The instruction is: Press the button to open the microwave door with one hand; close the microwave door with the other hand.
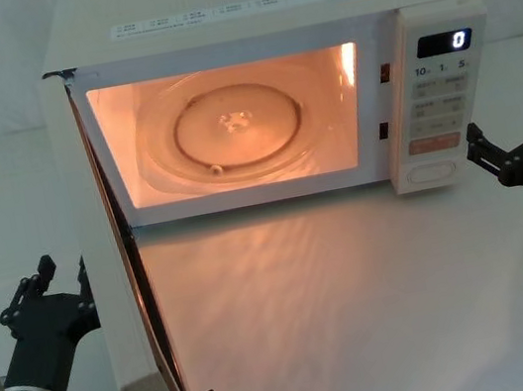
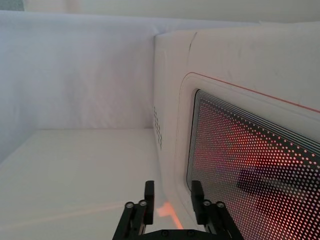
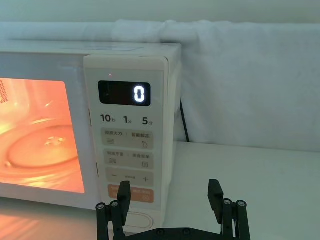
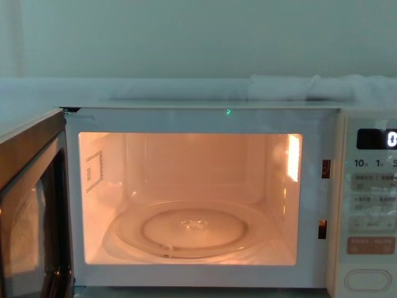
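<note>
Cream-white, the microwave door (image 1: 125,309) stands swung fully out at the left of the microwave (image 1: 261,15), its cavity lit; the left gripper (image 2: 172,207), jaws narrowly parted and empty, sits just outside the door's window face, while the right gripper (image 3: 172,210), jaws wide and empty, hangs near the button (image 3: 139,220). A push landing on the mesh window could skid; nothing but the glass turntable (image 4: 189,230) lies within, so the swing looks unobstructed.
</note>
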`<move>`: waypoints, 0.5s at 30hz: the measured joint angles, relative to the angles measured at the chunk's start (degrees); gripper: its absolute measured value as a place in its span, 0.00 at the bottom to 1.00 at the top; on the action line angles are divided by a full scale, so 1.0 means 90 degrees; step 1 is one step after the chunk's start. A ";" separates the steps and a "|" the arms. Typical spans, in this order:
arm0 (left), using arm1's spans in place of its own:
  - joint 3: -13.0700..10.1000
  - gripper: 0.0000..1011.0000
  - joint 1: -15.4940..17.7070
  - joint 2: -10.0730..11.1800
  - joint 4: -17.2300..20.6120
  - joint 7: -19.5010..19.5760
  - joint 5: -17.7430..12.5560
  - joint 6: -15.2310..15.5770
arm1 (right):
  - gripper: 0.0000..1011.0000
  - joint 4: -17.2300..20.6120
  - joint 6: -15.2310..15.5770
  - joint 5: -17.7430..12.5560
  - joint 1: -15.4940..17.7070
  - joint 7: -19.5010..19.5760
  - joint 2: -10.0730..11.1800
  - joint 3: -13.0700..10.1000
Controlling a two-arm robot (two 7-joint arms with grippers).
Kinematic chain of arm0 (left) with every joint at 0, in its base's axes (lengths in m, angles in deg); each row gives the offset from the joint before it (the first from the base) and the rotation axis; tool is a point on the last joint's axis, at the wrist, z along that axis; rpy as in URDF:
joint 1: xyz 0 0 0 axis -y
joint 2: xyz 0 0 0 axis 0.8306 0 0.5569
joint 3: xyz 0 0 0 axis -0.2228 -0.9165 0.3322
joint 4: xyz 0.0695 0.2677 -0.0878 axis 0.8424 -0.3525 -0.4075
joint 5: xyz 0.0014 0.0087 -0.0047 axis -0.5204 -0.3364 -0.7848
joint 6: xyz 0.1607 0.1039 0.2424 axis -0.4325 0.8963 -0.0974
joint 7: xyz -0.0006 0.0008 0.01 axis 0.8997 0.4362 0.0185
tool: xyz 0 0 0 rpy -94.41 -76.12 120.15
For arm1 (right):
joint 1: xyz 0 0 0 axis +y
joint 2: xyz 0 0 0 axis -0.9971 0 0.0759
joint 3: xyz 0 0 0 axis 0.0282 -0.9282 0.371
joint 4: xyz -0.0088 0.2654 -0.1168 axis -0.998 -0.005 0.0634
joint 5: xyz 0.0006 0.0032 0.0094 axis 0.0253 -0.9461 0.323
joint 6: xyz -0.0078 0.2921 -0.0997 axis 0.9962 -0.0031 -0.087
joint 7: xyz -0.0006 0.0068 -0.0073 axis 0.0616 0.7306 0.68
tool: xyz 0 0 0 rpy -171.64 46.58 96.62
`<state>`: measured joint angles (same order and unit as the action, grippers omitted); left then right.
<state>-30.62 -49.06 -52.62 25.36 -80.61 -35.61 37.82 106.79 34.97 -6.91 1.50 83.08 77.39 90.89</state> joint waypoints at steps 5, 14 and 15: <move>0.0000 0.33 0.0000 0.0000 0.0000 0.0000 0.0000 0.0000 | 0.99 0.0000 0.0000 0.0000 0.0000 0.0000 0.0000 0.0000; 0.0000 0.06 0.0000 0.0000 0.0000 0.0000 0.0000 0.0000 | 0.99 0.0000 0.0000 0.0000 0.0000 0.0000 0.0000 0.0000; 0.0000 0.02 0.0000 0.0000 0.0000 0.0000 0.0000 0.0000 | 0.99 0.0000 0.0000 0.0000 0.0000 0.0000 0.0000 0.0000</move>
<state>-30.63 -49.06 -52.61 25.36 -80.61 -35.62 37.82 106.80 34.97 -6.91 1.50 83.09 77.39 90.89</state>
